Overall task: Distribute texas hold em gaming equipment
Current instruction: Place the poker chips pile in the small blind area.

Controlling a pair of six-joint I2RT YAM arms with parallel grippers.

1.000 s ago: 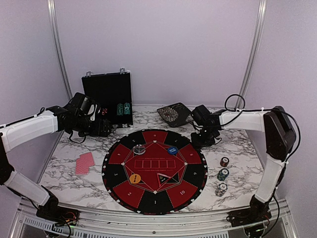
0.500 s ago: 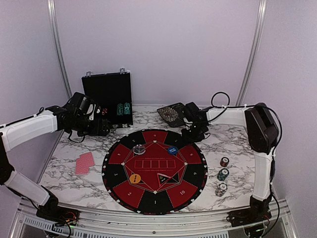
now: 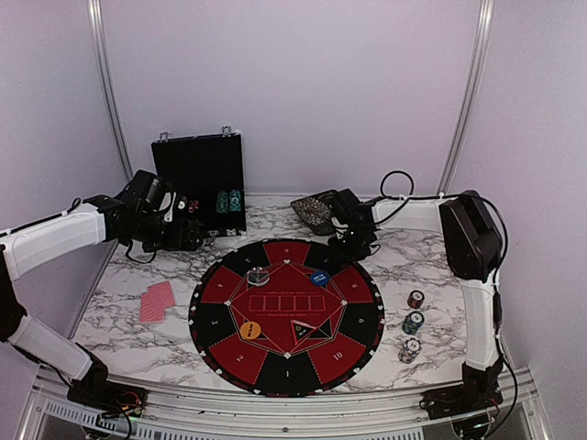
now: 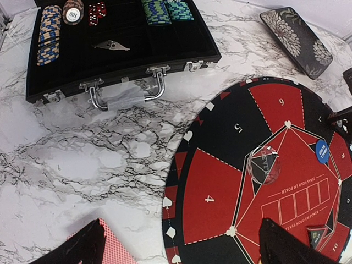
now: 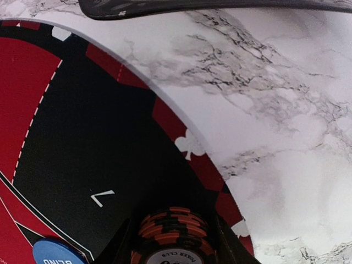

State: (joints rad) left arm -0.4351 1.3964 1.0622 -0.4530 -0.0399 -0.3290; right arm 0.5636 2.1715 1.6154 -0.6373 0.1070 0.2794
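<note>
Now the right tool (image 3: 356, 246) holds a stack of chips (image 5: 172, 228) at the far edge of the mat (image 5: 71, 137). Next, I think it should set them down gently and let go. The left tool (image 4: 179, 245) hangs wide open over the worktop (image 4: 82, 154).

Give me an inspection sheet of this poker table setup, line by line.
Surface: marble table, round mat centred.
Job's things: red-backed cards left of mat; three chip stacks right of it; clear button, blue button, orange button on mat.
Clutter: open black case with spare chips, back left; floral flat box, back.
Grippers: left gripper open, empty; right gripper shut on held chip stack at mat's far edge.
Cables: black cable looped above right arm.
Surroundings: pale walls, metal posts.
</note>
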